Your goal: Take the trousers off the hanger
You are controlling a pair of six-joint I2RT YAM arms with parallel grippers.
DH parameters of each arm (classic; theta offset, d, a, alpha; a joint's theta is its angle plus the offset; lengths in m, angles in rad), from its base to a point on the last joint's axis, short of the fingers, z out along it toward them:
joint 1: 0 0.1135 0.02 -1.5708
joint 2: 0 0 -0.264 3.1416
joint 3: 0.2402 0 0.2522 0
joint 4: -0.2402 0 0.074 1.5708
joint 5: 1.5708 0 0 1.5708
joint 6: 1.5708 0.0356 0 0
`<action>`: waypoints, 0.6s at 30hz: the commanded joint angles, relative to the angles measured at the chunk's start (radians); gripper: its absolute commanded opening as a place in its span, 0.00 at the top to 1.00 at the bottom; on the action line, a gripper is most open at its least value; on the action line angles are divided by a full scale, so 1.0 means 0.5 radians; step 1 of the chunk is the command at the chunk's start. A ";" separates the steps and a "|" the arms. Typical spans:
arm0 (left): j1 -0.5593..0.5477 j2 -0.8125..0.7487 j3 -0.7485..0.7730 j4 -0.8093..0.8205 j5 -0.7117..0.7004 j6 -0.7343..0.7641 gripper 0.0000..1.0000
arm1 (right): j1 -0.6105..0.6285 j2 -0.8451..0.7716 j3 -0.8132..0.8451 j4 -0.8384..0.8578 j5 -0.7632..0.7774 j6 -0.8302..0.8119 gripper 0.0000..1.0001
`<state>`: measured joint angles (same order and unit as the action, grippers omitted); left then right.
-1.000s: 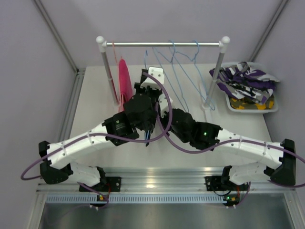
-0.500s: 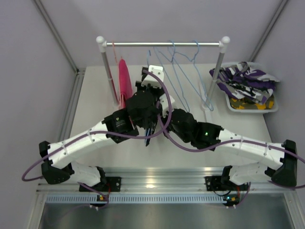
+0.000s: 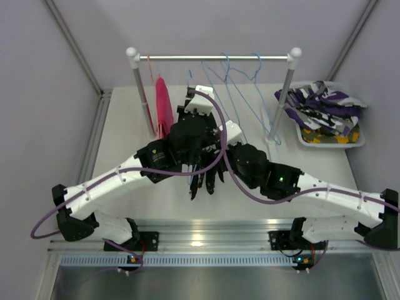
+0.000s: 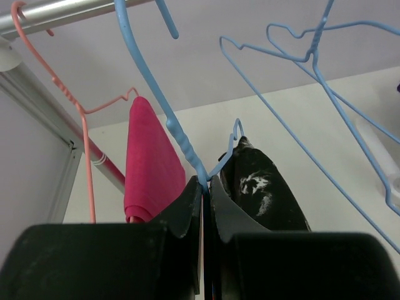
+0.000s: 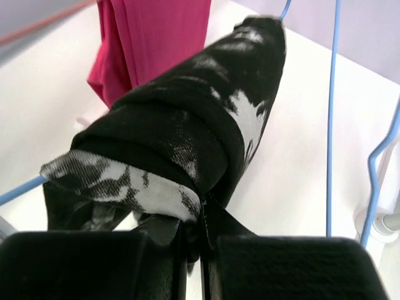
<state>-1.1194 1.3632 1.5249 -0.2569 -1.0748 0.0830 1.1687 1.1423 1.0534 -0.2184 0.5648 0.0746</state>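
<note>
left gripper (image 4: 204,187): my jaws are pinched tight w/ almost no gap, clamped on the wire of the blue hanger (image 4: 164,109), right at the neck where its sloping arms meet.
right gripper (image 5: 201,220): jaws closed on a fold of the black trousers (image 5: 212,106). Cloth bunches over my fingertips, so the tips are mostly hidden.
black trousers, position: touching my right jaws directly. In the left wrist view they sit just past my left fingertips, a bit to the right, draped over the same blue hanger at its corner.
black trousers, look: black w/ blotchy white print. A pale printed band lies at the end nearest my right cam. Rolled and bunched, narrowing toward the far end by the hanger wire.
pink trousers (image 4: 147,165): plain hot pink, folded over the pink hanger (image 4: 84,119). Just left of the black pair, apart from both grippers.
rail (image 3: 212,58): pink hanger hooked near the left post. The blue hanger's wire runs up toward the rail. Spare blue hangers (image 3: 240,94) hang to the right.
tray (image 3: 312,144): on the table (image 3: 125,125) at far right, beyond the right post. Holds the purple camo trousers (image 3: 322,100) heaped over the yellow camo trousers (image 3: 319,134), well apart from my grippers.
</note>
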 commanded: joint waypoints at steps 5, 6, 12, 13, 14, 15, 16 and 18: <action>0.054 -0.030 0.064 -0.124 -0.130 0.015 1.00 | 0.000 -0.195 0.062 0.317 0.110 0.053 1.00; 0.054 -0.039 0.055 -0.124 -0.121 0.006 1.00 | 0.000 -0.192 0.071 0.314 0.113 0.050 1.00; 0.054 -0.063 0.018 -0.152 -0.069 -0.037 1.00 | 0.004 -0.152 0.145 0.314 0.107 0.010 1.00; 0.054 -0.066 0.015 -0.158 -0.069 -0.043 1.00 | 0.004 -0.146 0.169 0.314 0.107 -0.002 1.00; 0.054 -0.066 0.012 -0.161 -0.065 -0.046 1.00 | 0.001 -0.128 0.182 0.314 0.107 -0.005 1.00; 0.051 -0.066 0.003 -0.161 -0.065 -0.046 1.00 | 0.004 -0.125 0.197 0.314 0.104 -0.011 1.00; 0.054 -0.070 0.000 -0.161 -0.065 -0.046 1.00 | 0.001 -0.116 0.221 0.320 0.101 -0.020 1.00; 0.054 -0.076 -0.010 -0.146 -0.056 -0.049 1.00 | 0.001 -0.100 0.240 0.320 0.092 -0.026 1.00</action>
<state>-1.1107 1.3674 1.5230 -0.3183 -1.0622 0.0280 1.1694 1.1080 1.0744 -0.2035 0.5671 0.0738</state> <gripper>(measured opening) 0.068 0.027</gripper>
